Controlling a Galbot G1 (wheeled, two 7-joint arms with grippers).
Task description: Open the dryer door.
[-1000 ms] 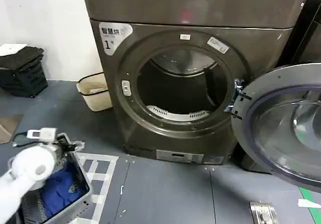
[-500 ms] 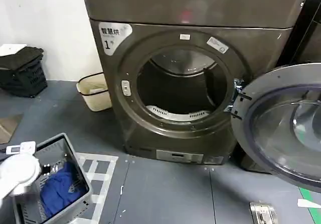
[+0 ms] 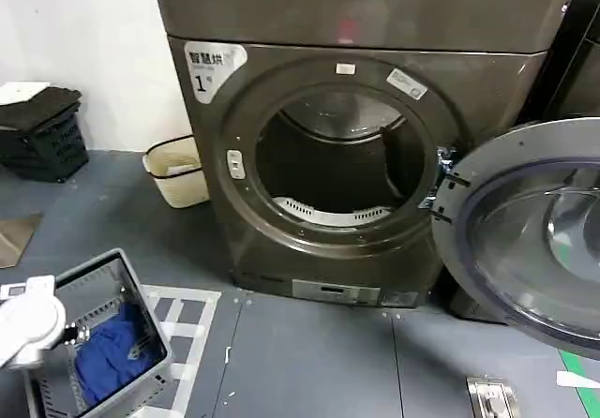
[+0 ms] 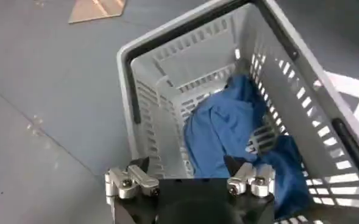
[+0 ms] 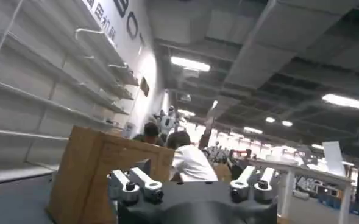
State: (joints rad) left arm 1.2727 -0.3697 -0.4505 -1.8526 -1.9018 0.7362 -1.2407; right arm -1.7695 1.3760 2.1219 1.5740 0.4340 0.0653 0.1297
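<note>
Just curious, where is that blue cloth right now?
In the head view, the blue cloth lies inside the grey basket on the floor, lower left, before the dryer.

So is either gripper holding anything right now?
No. The left gripper hangs open over the basket of blue cloth; the right gripper, also open, points into the room.

We see a large indoor test hall: a dryer [image 3: 347, 156] stands on grey floor [image 3: 309, 352], with bare wall shelves [image 5: 51, 79], exposed ceiling ducts [image 5: 270, 42] and strip lights [image 5: 190, 63].
</note>
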